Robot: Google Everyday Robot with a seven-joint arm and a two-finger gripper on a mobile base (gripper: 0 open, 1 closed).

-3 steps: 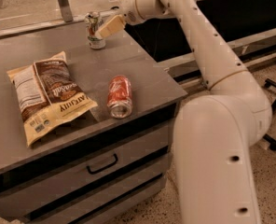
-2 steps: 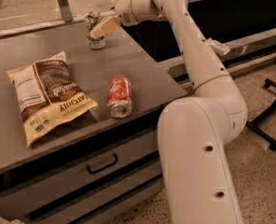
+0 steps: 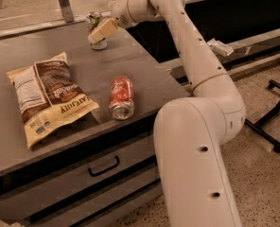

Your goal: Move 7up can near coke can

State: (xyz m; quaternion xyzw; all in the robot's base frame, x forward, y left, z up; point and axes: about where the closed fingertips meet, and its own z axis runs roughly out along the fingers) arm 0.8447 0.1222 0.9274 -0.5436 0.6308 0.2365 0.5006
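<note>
Fingers [image 3: 102, 29] straddling upright 7up can [image 3: 99, 44], far table [image 3: 135, 63] edge

The gripper [image 3: 98, 32] hangs at the far side of the table [image 3: 83, 70], in front of the 7up can [image 3: 99, 45]. It covers the can's middle, so only the top and base show and the logo is unreadable. The arm [image 3: 196, 141] runs off the bottom edge, the table off the left.

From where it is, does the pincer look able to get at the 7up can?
Probably yes: the pincer is right at the upright 7up can near the far edge of the table, and the chip bag and coke can lie forward, out of its way.
</note>
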